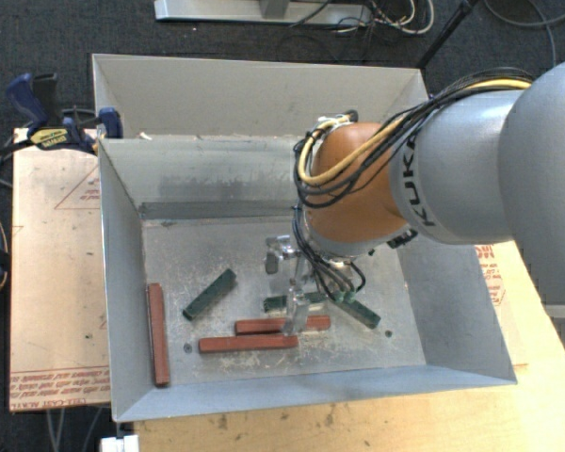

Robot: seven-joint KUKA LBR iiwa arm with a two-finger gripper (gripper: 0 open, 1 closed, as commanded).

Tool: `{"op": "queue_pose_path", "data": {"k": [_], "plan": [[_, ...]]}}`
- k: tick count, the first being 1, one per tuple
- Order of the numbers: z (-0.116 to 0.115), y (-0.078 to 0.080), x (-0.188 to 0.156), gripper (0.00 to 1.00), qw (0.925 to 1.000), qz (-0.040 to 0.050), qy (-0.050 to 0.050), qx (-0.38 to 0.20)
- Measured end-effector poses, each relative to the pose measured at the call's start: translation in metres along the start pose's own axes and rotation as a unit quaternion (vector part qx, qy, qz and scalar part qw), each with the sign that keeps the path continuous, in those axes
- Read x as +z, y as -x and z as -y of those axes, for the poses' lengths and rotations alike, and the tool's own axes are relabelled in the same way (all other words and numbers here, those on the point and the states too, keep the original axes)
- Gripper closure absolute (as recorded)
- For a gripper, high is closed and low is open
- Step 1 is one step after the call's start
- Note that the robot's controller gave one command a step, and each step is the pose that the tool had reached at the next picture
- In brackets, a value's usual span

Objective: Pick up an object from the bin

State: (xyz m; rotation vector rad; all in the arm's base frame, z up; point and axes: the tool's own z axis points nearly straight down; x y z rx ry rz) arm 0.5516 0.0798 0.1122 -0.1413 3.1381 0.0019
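My gripper (297,316) reaches down into the middle of the bin floor, under the orange wrist cover. Its tip is at a short red-brown stick (264,327) that lies flat. Whether it touches the stick I cannot tell. Just in front lies another red-brown stick (248,344). A small dark green stick (277,304) lies right beside the gripper on its left. Another dark green stick (362,312) pokes out slantwise on its right, partly hidden by the wrist.
A dark green stick (209,294) lies slanted further left. A long red-brown stick (157,335) runs along the foot of the bin's left wall. The arm and its cables cover the right rear of the bin.
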Motion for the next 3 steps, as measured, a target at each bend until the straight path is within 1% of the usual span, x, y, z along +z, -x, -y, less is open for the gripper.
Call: {"op": "queue_pose_path", "data": {"k": [1, 2, 3], "plan": [[-0.004, 0.005, 0.038, 1.0, 1.0, 0.0, 0.0, -0.009], [-0.004, 0.005, 0.038, 1.0, 1.0, 0.0, 0.0, -0.009], [-0.013, 0.011, -0.121, 1.0, 1.0, 0.0026, 0.0, -0.001]]}}
